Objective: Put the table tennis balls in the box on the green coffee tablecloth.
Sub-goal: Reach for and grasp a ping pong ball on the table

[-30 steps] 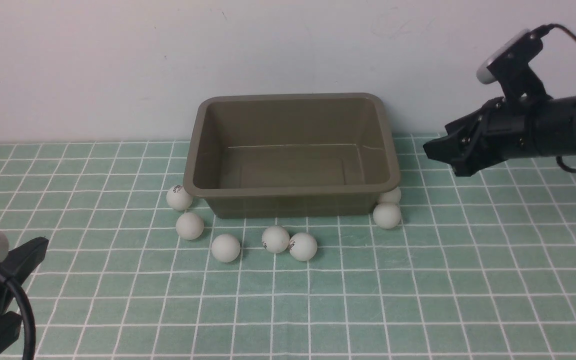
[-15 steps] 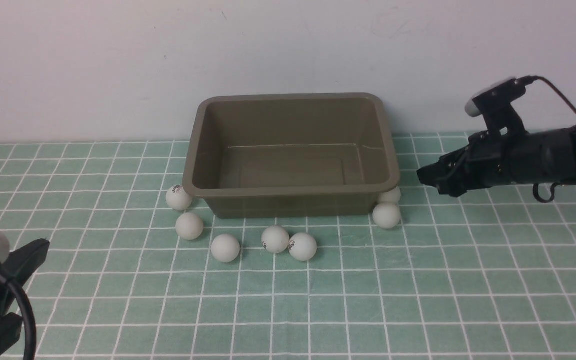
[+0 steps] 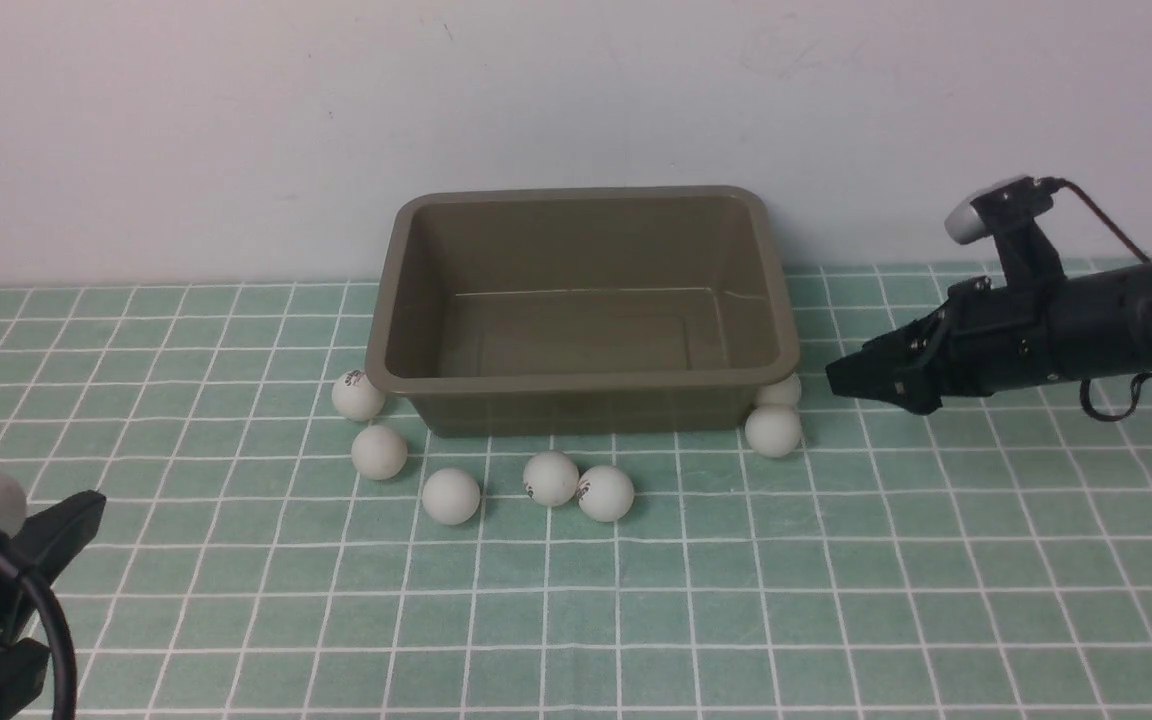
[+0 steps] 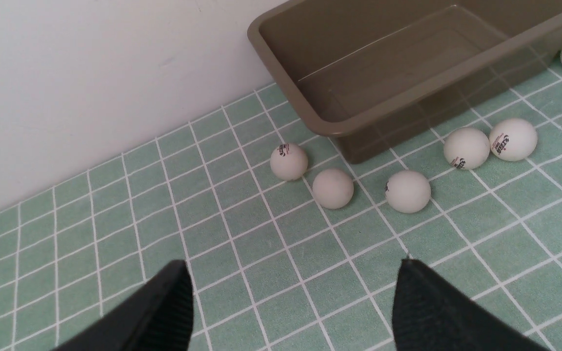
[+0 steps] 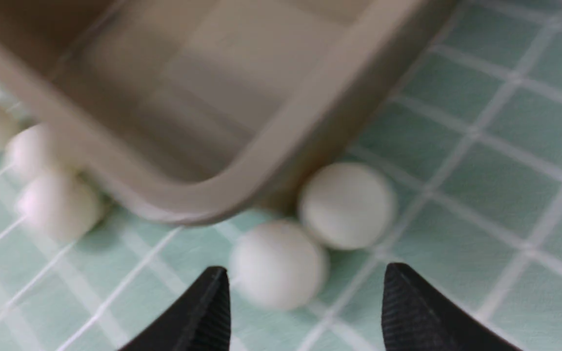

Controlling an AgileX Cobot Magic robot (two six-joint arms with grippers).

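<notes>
Right hand: empty, fingers parted somewhat wider than one ball, low over the cloth just beside the box's front right corner.
Nearest ball: just ahead of the parted fingers, not yet between them; resting on the cloth, touching or nearly touching its neighbour.
Second ball: tucked against the box wall, partly under the flared rim.
Box: empty, at the middle of the far edge of the surface, close to the wall.
Green coffee tablecloth: spread flat over everything in view.
Other five balls: strung along the box's front side towards its front left corner; two of them touching.
Left hand: spread wide, empty, near the front left corner, well apart from every ball.
Risk, rolling: a fingertip clipping the nearest ball off-centre, sending the light sphere away across the cloth or into its neighbour.
Risk, double catch: closing around both balls at once, gripping neither squarely and squirting one out.
Risk, box: a finger striking the rim or wall and shoving the tub, disturbing the balls resting against it.
Risk, cloth: tips dropped too low, snagging and bunching the fabric.
Uncertainty: right wrist view blurred, so exact clearance to the rim hard to judge.
</notes>
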